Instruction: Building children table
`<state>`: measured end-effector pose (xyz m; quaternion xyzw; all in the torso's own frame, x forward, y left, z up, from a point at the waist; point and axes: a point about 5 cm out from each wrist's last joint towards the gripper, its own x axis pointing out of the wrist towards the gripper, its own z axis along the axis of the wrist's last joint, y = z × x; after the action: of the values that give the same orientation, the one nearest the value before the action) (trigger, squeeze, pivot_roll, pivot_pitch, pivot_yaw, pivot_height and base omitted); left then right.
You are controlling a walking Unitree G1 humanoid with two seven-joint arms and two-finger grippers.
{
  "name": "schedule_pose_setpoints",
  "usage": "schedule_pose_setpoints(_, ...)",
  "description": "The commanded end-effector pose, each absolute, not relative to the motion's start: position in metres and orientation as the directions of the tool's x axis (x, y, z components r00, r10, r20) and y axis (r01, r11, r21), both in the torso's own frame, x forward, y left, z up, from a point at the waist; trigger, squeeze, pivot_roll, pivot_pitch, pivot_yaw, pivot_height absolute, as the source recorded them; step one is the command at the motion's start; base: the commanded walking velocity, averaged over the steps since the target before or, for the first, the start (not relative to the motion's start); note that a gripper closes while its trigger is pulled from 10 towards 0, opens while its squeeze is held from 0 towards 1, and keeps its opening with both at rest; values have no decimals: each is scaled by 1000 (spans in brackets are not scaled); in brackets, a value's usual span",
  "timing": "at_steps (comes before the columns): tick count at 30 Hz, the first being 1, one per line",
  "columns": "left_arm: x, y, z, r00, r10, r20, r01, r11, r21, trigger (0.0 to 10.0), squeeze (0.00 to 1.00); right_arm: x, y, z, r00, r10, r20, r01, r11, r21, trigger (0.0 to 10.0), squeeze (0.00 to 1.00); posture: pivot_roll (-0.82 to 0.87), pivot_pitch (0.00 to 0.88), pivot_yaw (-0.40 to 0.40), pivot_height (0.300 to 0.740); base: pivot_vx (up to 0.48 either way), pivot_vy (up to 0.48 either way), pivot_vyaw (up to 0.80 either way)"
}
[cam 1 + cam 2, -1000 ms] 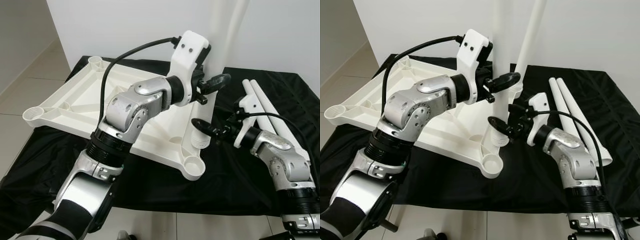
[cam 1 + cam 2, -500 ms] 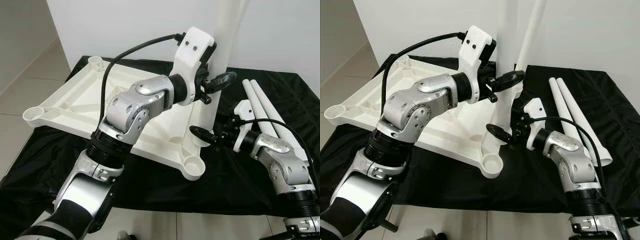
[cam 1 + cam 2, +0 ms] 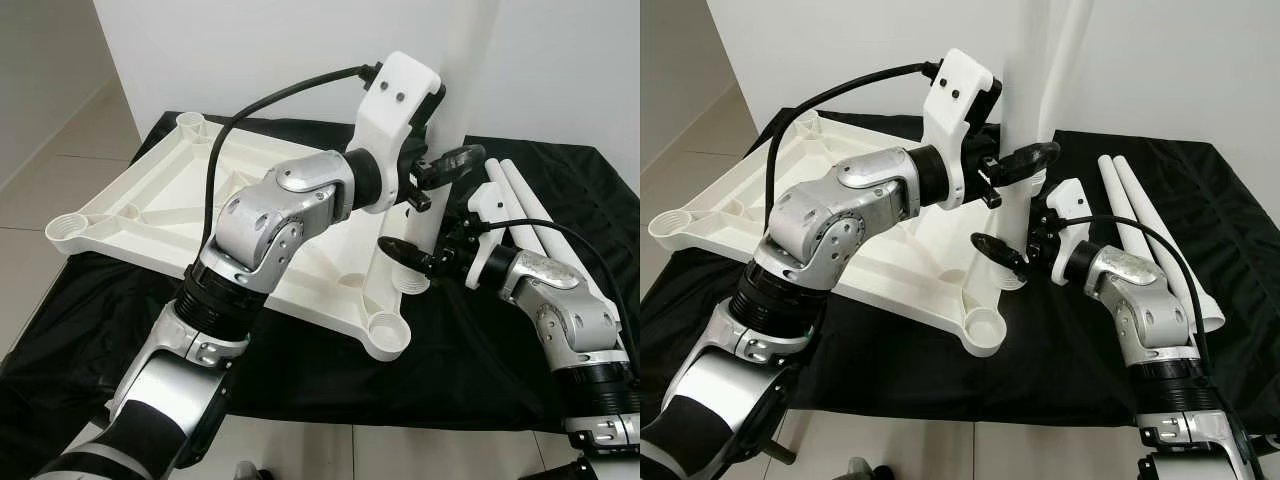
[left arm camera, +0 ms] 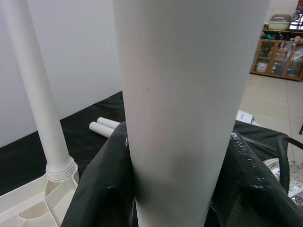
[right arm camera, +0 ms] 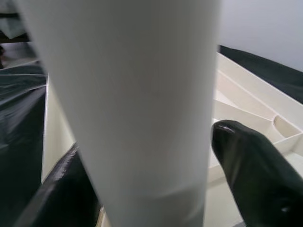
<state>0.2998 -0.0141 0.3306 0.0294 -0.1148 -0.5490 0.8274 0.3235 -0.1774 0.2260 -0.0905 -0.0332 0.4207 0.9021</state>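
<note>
The white table top (image 3: 150,200) lies upside down on a black cloth. One white leg (image 3: 1070,50) stands upright in its far right corner socket. A second white leg (image 3: 425,215) is held nearly upright, leaning slightly. Its ribbed lower end sits at the top's right rim, just behind the near right corner socket (image 3: 388,335). My left gripper (image 3: 445,165) is shut on this leg at mid height, a finger (image 4: 246,179) on each side. Lower down, my right gripper (image 3: 405,255) is open around the same leg (image 5: 142,109).
Two loose white legs (image 3: 530,215) lie side by side on the black cloth (image 3: 470,350) at the right. A white wall stands close behind. Tiled floor runs along the left and the near edge of the cloth.
My left gripper has carried the upper part of the held leg to the right, so it leans more. The leg's lower end and my right gripper have stayed near the right rim.
</note>
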Motion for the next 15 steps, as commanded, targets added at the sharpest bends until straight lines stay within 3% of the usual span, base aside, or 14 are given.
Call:
schedule_pose_setpoints(1,291,-19,332,278,-948,152,929,306,210,10000,0,325,-178,226,649,760,-39,-752,632,-189,0,0,-85,79,-12,740,0,0,0)
schedule_pose_setpoints(15,288,-24,329,266,-954,140,935,290,205,10000,0,324,-175,224,635,772,-33,-760,615,-209,0,0,-87,87,-6,740,0,0,0)
